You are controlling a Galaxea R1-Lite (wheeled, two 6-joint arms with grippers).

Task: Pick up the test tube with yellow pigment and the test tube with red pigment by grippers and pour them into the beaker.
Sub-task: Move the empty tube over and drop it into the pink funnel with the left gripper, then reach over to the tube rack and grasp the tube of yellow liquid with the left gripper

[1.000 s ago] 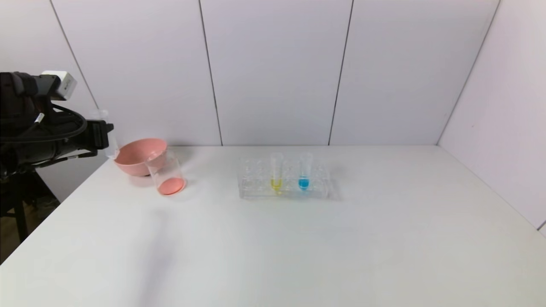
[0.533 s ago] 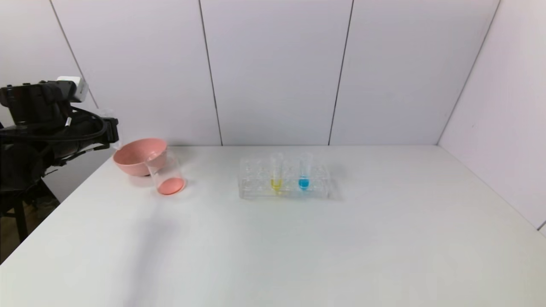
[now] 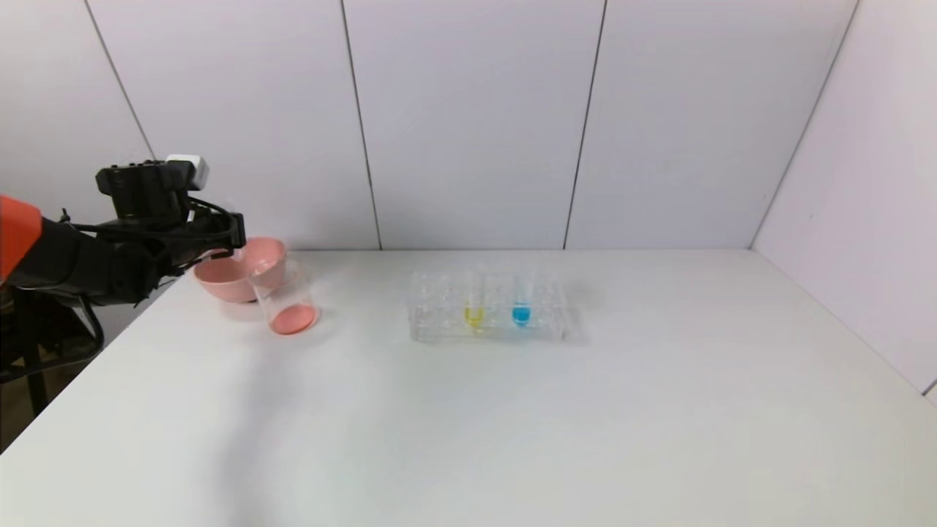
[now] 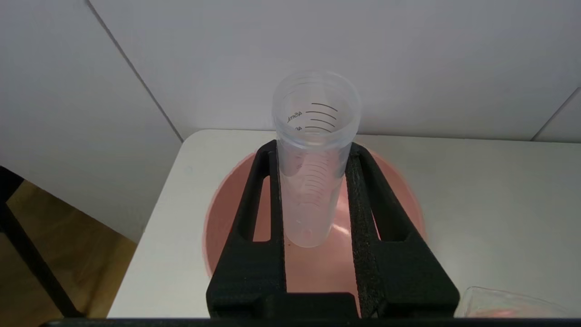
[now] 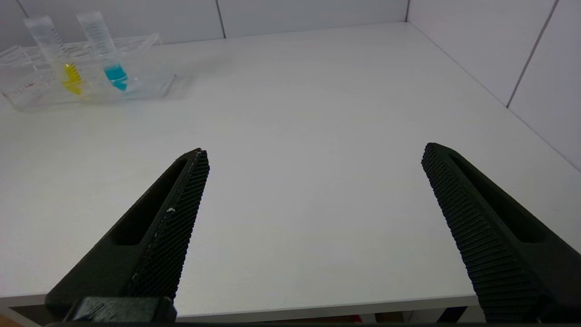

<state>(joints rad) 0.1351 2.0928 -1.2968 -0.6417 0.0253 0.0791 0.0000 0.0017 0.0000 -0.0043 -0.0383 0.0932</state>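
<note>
Red liquid already sits in the beaker (image 3: 285,306); the left gripper (image 4: 313,200), fingers clamped on the emptied red tube (image 4: 313,154), hovers over the pink bowl (image 3: 227,282) beside the beaker. Yellow tube (image 3: 474,304) waits in the rack (image 3: 439,322), well apart from the beaker, unpoured; the right gripper (image 5: 317,200) gapes wide, empty.

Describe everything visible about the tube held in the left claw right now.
The slim clear plastic test tube is clamped between the two black fingers of the left claw, its open mouth facing up, towards the wrist camera. Printed graduation lines and a "45mL" mark show near the rim. It looks empty, with no pigment visible inside. It hangs over the pink bowl at the table's far left corner, touching only the fingers as far as visible.
</note>
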